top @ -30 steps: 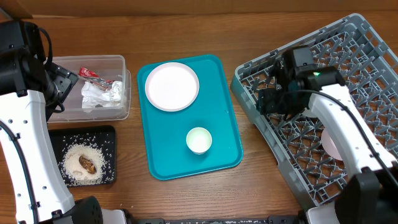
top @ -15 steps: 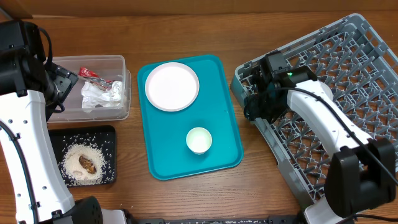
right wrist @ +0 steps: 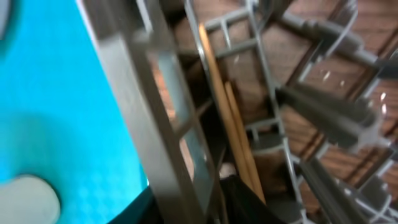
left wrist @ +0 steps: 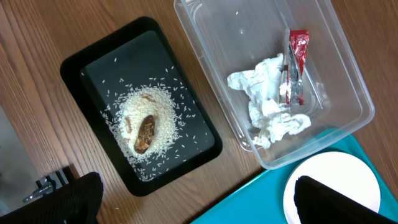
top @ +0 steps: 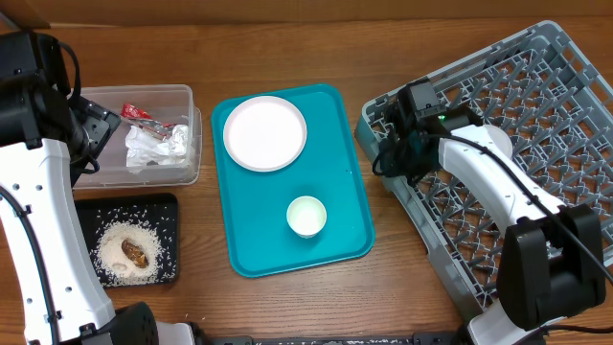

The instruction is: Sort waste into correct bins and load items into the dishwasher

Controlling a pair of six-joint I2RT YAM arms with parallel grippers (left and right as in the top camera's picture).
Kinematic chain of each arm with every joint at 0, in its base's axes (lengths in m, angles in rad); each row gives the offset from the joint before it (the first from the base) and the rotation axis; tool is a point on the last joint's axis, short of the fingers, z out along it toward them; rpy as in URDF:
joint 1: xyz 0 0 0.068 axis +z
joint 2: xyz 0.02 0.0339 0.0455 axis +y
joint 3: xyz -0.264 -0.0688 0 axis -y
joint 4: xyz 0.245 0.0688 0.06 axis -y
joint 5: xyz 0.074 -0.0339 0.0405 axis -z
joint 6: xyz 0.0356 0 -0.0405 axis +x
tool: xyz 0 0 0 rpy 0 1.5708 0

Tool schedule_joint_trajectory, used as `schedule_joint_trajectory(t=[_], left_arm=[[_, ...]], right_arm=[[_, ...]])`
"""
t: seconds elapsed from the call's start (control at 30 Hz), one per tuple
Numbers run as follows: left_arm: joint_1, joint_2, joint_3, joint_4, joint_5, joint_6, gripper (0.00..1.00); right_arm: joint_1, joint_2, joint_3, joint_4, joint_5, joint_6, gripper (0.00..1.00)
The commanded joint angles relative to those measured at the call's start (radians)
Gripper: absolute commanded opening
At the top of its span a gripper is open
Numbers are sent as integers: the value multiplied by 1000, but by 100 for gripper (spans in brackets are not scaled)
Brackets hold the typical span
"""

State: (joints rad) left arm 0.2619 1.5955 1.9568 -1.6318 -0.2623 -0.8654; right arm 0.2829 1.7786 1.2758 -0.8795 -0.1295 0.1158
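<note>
Currently seeing left hand (left wrist: pixel 202 200) spread wide near clear tub (left wrist: pixel 249 43), right hand (top: pixel 391 161) at grey dish rack (top: pixel 536 115) left wall, cannot tell if clamped.

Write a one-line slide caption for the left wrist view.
Black tray holding rice and a brown lump, beside a clear tub with a crumpled napkin and red wrapper.

The white left arm with black joints stands along the left edge. Its black left hand (top: pixel 91 132) is held high, wrist turned straight down, both fingers (left wrist: pixel 68 198) spread wide apart. The white right arm reaches forward with a bent elbow. The black right hand (top: pixel 391 158) points down and left, its jaw gap too blurred to read.
</note>
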Motion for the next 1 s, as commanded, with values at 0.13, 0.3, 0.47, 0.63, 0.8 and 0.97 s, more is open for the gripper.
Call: schedule_joint_trajectory(t=[0.13, 0.3, 0.47, 0.63, 0.8, 0.97], left_arm=[[0, 3, 4, -2, -2, -18, 100], [0, 3, 4, -2, -2, -18, 100], [0, 3, 4, -2, -2, -18, 100], [0, 3, 4, -2, -2, -18, 100], [0, 3, 4, -2, -2, -18, 100], [0, 3, 4, -2, -2, -18, 100]], right_arm=[[4, 7, -2, 109, 6, 96, 6], [3, 7, -2, 175, 22, 141, 4], [3, 7, -2, 258, 34, 174, 4], [-7, 7, 2, 386, 35, 230, 4], [-30, 7, 2, 473, 33, 258, 8], [-49, 7, 2, 544, 12, 297, 9]])
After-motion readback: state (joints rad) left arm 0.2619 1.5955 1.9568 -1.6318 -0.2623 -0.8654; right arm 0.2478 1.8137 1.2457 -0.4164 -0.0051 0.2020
